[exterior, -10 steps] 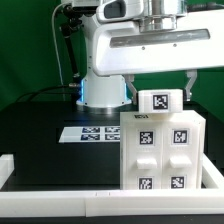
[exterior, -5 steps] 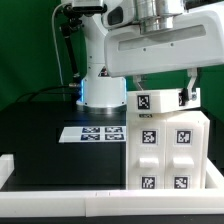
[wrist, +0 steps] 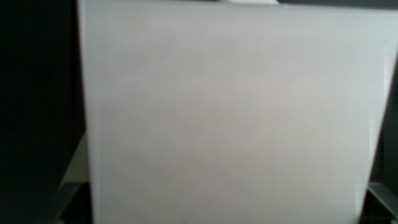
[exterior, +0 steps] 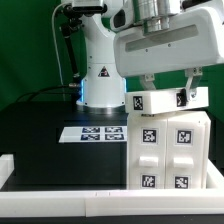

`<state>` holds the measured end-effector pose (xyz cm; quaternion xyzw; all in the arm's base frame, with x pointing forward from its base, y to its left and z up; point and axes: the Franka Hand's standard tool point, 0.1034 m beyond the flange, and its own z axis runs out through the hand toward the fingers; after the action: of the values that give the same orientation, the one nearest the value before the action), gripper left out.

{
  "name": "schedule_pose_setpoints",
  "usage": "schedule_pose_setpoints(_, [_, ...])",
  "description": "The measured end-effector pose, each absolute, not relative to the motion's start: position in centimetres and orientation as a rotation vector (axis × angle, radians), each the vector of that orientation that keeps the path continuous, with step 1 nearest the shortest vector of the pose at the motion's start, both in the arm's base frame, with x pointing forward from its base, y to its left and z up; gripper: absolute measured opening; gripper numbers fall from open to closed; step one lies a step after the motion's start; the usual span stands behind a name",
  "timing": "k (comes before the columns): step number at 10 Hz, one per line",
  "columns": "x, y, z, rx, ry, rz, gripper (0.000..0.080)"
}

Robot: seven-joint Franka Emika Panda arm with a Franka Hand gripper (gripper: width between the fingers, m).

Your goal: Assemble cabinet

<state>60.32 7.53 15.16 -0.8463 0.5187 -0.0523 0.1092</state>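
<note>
The large white cabinet body (exterior: 166,152) stands at the exterior view's right, with several square marker tags on its front. A smaller white tagged block (exterior: 166,100) lies across its top, slightly tilted. My gripper (exterior: 168,86) comes down from above, with one finger on each side of the block's middle, and appears shut on it. In the wrist view a plain white surface (wrist: 222,110) fills nearly the whole picture. The fingertips show at the bottom corners there.
The marker board (exterior: 92,133) lies flat on the black table, on the exterior view's left of the cabinet. A low white wall (exterior: 60,190) runs along the table's front edge. The arm's base (exterior: 100,88) stands behind.
The arm has moved toward the exterior view's right. The block on top now shows a wider face, and the cabinet body has shifted a little to the right.
</note>
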Motion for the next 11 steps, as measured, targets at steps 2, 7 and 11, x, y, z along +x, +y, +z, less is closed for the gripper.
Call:
schedule_pose_setpoints(2, [60.20,8.01,15.10,-2.305,1.746,-0.106,0.0560])
schedule_pose_setpoints(7, [60.23,8.40,15.08,-1.958,2.094,-0.016,0.0560])
schedule_pose_setpoints(11, [60.30,8.49,15.87,-1.898,2.119,-0.005,0.0753])
